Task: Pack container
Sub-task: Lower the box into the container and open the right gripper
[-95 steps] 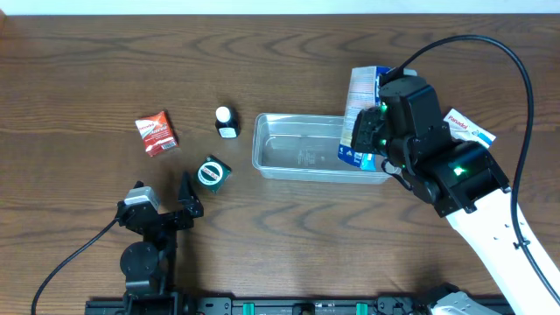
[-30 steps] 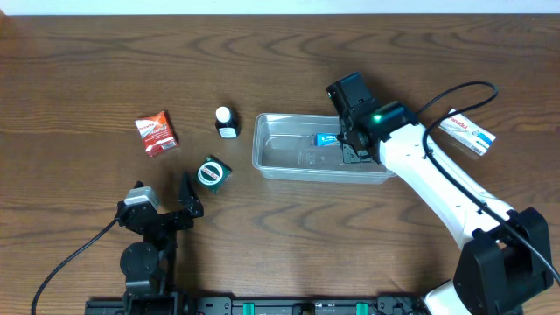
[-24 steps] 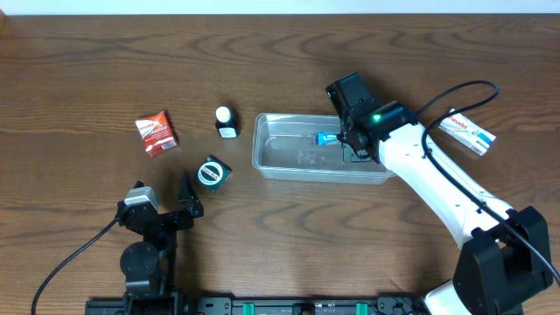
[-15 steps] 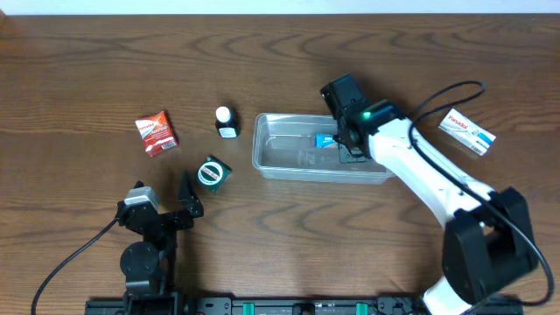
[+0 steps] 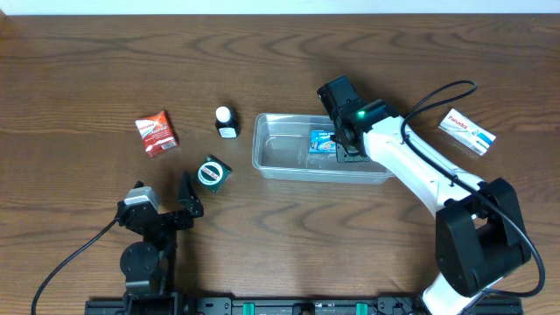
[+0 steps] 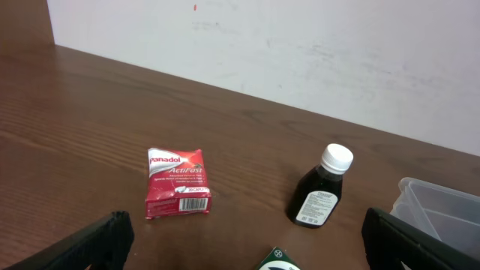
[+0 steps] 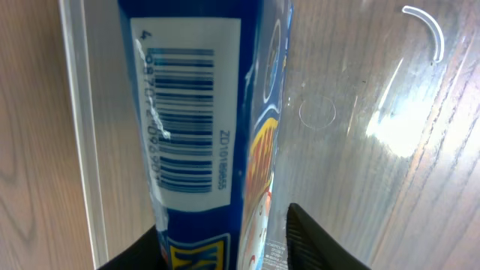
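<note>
The clear plastic container (image 5: 278, 166) stands at the table's middle; its corner shows in the left wrist view (image 6: 442, 204) and its wall in the right wrist view (image 7: 75, 112). A blue box with a barcode (image 5: 321, 142) (image 7: 199, 112) lies inside it, right of centre. My right gripper (image 5: 344, 145) (image 7: 225, 244) is down in the container with its fingers around the box's end; one finger is against the box, the other stands a small gap off it. My left gripper (image 5: 164, 194) (image 6: 244, 244) is open and empty at the front left.
A red Panadol box (image 5: 156, 134) (image 6: 178, 182), a dark bottle with a white cap (image 5: 227, 122) (image 6: 321, 187) and a green box (image 5: 213, 172) (image 6: 277, 261) lie left of the container. A white Panadol box (image 5: 466, 130) lies at the far right.
My right gripper has lowered the blue box into the container and slid slightly left. The box now shows more of its face and there is a gap at one finger. The left arm is still.
</note>
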`<state>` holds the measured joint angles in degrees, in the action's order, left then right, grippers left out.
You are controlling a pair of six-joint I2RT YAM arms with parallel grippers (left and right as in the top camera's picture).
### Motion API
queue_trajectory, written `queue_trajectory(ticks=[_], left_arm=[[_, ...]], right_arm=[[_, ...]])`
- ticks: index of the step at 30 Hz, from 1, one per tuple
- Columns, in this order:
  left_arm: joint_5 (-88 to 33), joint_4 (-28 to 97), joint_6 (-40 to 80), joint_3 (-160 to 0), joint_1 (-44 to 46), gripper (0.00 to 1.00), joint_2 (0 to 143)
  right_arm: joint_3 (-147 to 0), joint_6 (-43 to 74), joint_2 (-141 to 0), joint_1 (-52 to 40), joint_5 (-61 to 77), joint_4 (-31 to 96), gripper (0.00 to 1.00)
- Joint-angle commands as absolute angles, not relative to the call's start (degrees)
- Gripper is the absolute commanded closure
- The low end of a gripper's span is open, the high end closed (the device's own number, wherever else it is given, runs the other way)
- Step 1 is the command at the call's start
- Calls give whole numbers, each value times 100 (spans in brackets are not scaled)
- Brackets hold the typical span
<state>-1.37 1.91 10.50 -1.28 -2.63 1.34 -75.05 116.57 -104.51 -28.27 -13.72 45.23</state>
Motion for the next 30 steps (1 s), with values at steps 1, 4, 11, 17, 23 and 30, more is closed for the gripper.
queue_trajectory(ticks=[1, 4, 11, 17, 23, 30], left_arm=[[-86, 405, 1017, -23, -298, 2, 137], [-86, 405, 1017, -23, -298, 2, 137], [-89, 405, 1017, -23, -298, 2, 137], [-86, 405, 1017, -23, -298, 2, 137], [-89, 405, 1017, -23, -298, 2, 137], [-86, 405, 1017, -23, -298, 2, 137]], right_arm=[[-7607, 11598, -10453, -2886, -1431, 4530, 59], [-7607, 11474, -10453, -2884, -1330, 4512, 58], [-7607, 11065, -10414, -2884, -773, 4554, 60], [-7607, 11004, -10256, -2886, -554, 4816, 64], [-7607, 10836, -9810, -2875, -644, 4860, 65], [-7607, 10656, -8875, -2873, -838, 4777, 64]])
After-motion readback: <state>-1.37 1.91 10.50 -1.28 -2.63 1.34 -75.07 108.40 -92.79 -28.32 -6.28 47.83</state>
